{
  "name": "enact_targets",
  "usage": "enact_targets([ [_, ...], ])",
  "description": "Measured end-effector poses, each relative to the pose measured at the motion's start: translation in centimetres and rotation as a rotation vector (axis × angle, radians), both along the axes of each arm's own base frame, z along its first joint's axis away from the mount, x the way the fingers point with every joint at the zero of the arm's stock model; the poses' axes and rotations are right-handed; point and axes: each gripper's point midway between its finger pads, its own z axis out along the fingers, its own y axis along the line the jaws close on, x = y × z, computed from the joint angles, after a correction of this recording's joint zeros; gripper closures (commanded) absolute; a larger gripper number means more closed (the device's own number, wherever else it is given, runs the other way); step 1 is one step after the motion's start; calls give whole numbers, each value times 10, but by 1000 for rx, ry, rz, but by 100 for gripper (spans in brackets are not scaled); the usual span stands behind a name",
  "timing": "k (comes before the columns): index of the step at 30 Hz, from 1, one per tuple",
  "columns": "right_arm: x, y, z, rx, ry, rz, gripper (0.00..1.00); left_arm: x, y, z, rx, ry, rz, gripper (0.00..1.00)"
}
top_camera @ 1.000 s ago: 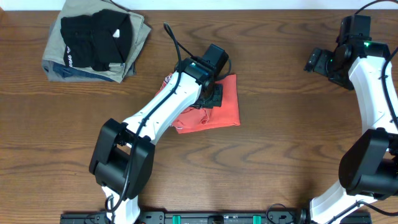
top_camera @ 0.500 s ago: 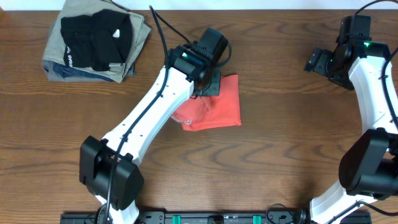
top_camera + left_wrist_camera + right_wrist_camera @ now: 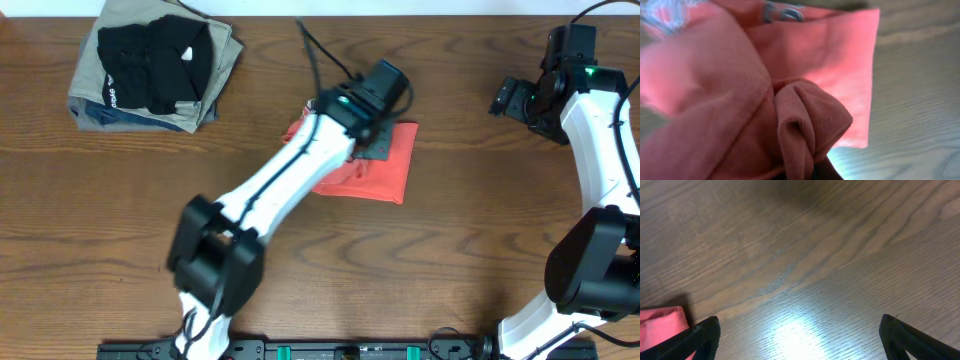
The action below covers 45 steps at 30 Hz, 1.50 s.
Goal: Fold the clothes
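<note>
red-orange t-shirt sits as a folded wad just off table centre, toward 2 o'clock. left gripper is at its 12 o'clock edge, jaws apparently clamped on a bunched ridge of cloth per wrist view. right gripper idles spread wide at far 2 o'clock, well apart. judgement: pinch looks thick, so carry low, lay the fold square on the lower layer, release only once flat. folded pile at 10 o'clock, uninvolved.
</note>
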Motion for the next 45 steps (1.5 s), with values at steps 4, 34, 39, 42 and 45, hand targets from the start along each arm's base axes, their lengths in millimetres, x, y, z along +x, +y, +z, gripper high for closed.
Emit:
enact_targets([
  [4,0,0,0,0,0,0,1,-6,-25,-32,-3,35,-36,94],
  [34,0,0,0,0,0,0,1,-30,38,104,-8,-54,5,2],
  [39,0,0,0,0,0,0,1,-21,27,58,-66,92,3,2],
  [42,0,0,0,0,0,0,1,-22,3,31,-125,170,-35,2],
  [45,0,0,0,0,0,0,1,-22,-18,8,-172,226,-44,2],
])
